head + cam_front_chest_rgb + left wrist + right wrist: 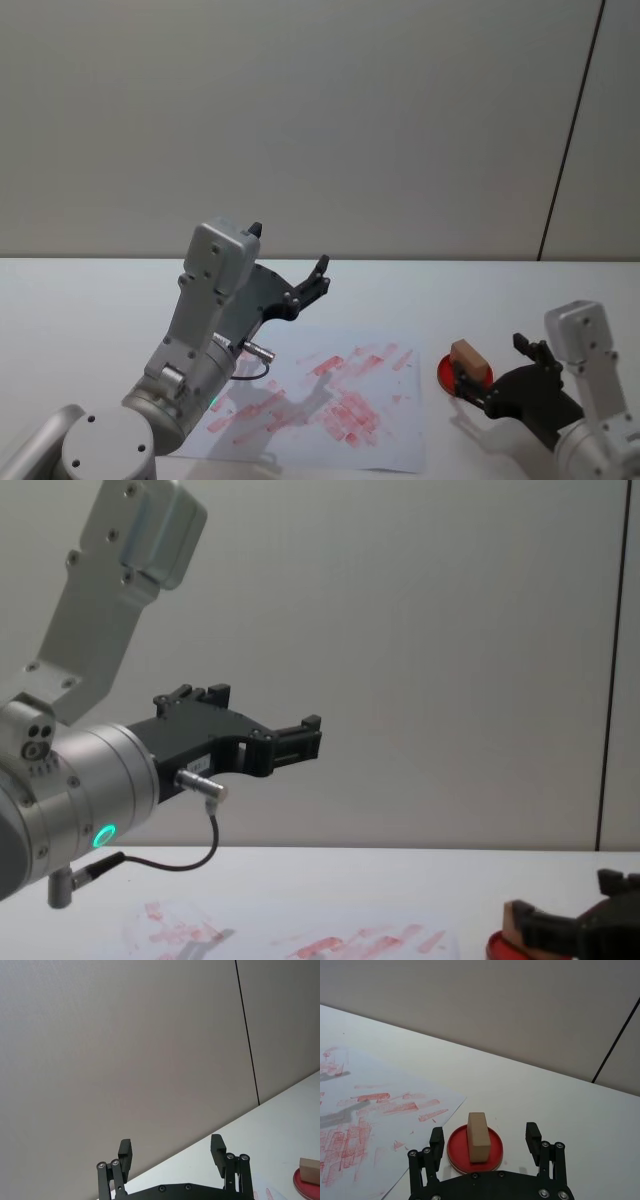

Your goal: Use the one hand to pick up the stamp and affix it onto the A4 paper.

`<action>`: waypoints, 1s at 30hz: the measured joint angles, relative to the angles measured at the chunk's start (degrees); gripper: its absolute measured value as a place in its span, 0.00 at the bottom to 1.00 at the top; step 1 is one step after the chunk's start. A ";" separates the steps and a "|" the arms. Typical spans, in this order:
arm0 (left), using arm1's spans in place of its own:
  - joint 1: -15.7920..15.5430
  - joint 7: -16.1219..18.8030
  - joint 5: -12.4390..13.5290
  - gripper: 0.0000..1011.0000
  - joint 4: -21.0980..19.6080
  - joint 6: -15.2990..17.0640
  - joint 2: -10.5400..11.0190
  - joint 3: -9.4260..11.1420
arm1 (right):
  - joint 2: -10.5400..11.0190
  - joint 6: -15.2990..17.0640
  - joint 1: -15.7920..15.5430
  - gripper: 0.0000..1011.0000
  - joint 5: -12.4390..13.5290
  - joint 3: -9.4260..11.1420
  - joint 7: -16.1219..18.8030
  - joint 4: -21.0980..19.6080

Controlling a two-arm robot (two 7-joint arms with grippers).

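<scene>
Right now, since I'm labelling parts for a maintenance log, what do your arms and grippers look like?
The left gripper and the right gripper are both black and two-fingered, with linkage bars and silver screws. The left arm is silver-white, with a green ring light and a black cable on a silver plug. The right arm has a matching silver-white boxy housing.

My head camera looks forward and down on the table (100, 290) from above. My chest camera sits lower, looking level across it at the wall (450, 630). My left wrist camera faces that wall over my left gripper (171, 1146). The right one looks closely past my right gripper (485, 1134) at the stamp (478, 1130). Head and right wrist views share stamp and A4 paper (390, 430).
</scene>
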 joint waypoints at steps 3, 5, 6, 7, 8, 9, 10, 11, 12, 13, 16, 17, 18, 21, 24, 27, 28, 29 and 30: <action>0.00 0.00 0.00 0.99 0.00 0.00 0.00 0.00 | -0.89 0.01 1.02 0.99 -0.81 -0.34 0.09 1.73; 0.00 0.00 0.00 0.99 0.00 0.00 0.00 0.00 | -1.51 -0.03 1.73 0.99 -1.29 -0.57 0.14 2.92; 0.00 0.00 0.00 0.99 0.00 0.00 0.00 0.00 | -1.86 -0.12 2.18 0.99 -1.65 -0.73 0.16 3.74; 0.00 0.00 0.00 0.99 0.00 0.00 0.00 0.00 | -1.86 -0.12 2.18 0.99 -1.65 -0.73 0.16 3.74; 0.00 0.00 0.00 0.99 0.00 0.00 0.00 0.00 | -2.29 -0.23 2.70 0.99 -1.92 -0.89 0.17 4.58; 0.00 0.00 0.00 0.99 0.00 0.00 0.00 0.00 | -2.67 -0.36 3.12 0.99 -2.21 -1.03 0.18 5.28; 0.00 0.00 0.00 0.99 0.00 0.00 0.00 0.00 | -2.84 -0.42 3.33 0.99 -2.41 -1.11 0.19 5.64; 0.00 0.00 0.00 0.99 0.00 0.00 0.00 0.00 | -3.00 -0.48 3.52 0.99 -2.55 -1.19 0.19 5.99; 0.00 0.00 0.00 0.99 0.00 0.00 0.00 0.00 | -3.22 -0.55 3.79 0.99 -2.67 -1.26 0.19 6.44; 0.00 0.00 0.00 0.99 0.00 0.00 0.00 0.00 | -3.52 -0.73 4.17 0.99 -2.91 -1.38 0.20 7.09; 0.00 0.00 0.00 0.99 0.00 0.00 0.00 0.00 | -4.09 -1.04 4.85 0.99 -3.36 -1.61 0.23 8.28; 0.00 0.00 0.00 0.99 0.00 0.00 0.00 0.00 | -4.21 -1.12 4.99 0.99 -3.46 -1.65 0.23 8.52; 0.00 0.00 0.00 0.99 0.00 0.00 0.00 0.00 | -4.33 -1.19 5.13 0.99 -3.55 -1.68 0.23 8.75; 0.00 0.00 0.00 0.99 0.00 0.00 0.00 0.00 | -4.70 -1.38 5.60 0.95 -3.85 -1.85 0.26 9.54; 0.00 0.00 0.00 0.99 0.00 0.00 0.00 0.00 | -5.00 -1.56 5.97 0.89 -4.08 -1.95 0.28 10.21; 0.00 0.00 0.00 0.99 0.00 0.00 0.00 0.00 | -5.24 -1.69 6.24 0.80 -4.25 -2.04 0.30 10.67; 0.00 0.00 0.00 0.99 0.00 0.00 0.00 0.00 | -5.29 -1.72 6.31 0.77 -4.29 -2.06 0.30 10.76; 0.00 0.00 0.00 0.99 0.00 0.00 0.00 0.00 | -5.38 -1.75 6.40 0.75 -4.36 -2.09 0.30 10.96; 0.00 0.00 0.00 0.99 0.00 0.00 0.00 0.00 | -5.43 -1.77 6.46 0.73 -4.39 -2.11 0.30 11.06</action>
